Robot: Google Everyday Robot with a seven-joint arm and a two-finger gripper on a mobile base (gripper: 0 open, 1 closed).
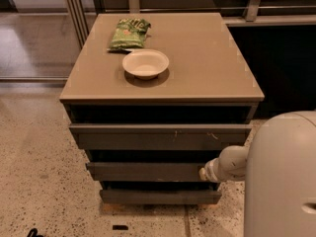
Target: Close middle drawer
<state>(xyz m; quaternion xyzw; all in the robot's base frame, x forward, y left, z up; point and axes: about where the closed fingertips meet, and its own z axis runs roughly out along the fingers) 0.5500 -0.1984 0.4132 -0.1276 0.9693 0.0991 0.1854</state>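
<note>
The middle drawer shows as a plain grey-brown front below the scratched top drawer and above the narrower lowest drawer front. It stands out only slightly from the cabinet, and only a dark gap shows above it, with its inside hidden. My gripper is at the right end of the middle drawer's front, touching or nearly touching it. The pale arm reaches in from the right.
On the cabinet top sit a white bowl and a green snack bag. My robot body fills the lower right. Speckled floor lies to the left, and a metal rail runs along the back.
</note>
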